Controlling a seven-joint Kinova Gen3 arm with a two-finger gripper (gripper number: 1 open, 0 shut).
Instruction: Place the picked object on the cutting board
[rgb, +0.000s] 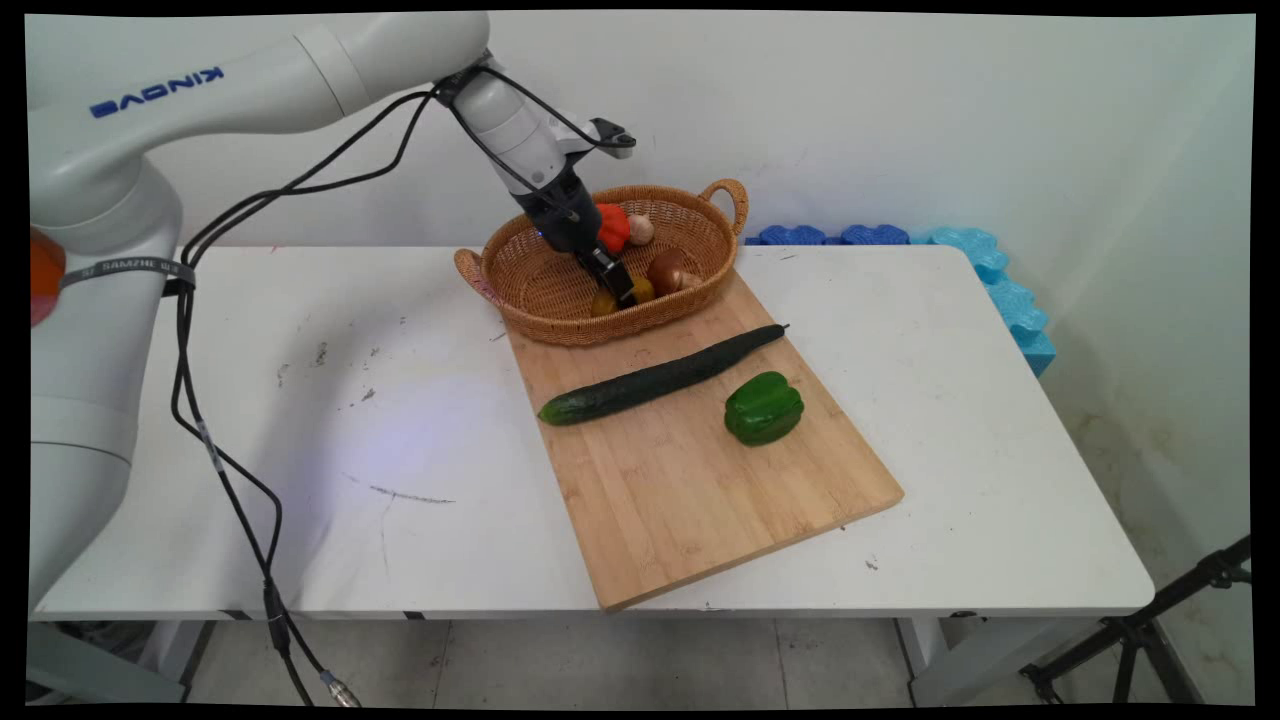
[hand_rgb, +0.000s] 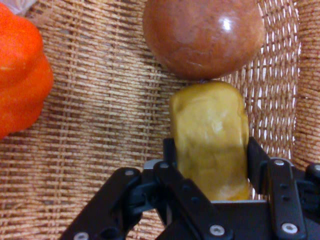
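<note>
Here, the gripper (hand_rgb: 210, 165), inside the basket (rgb: 560, 300), is closed on a yellow vegetable (hand_rgb: 210, 140) that touches a brown onion (hand_rgb: 202, 35); an orange pepper (hand_rgb: 20, 75) lies nearby.

Colours on a white table (rgb: 300, 420)

Tan woven basket (rgb: 540, 285) holds yellow (hand_rgb: 212, 135), brown (hand_rgb: 202, 35) and orange (hand_rgb: 20, 75) items; dark green cucumber (rgb: 660, 375) and green pepper (rgb: 764, 407) lie on a pale wooden board (rgb: 700, 490).
</note>
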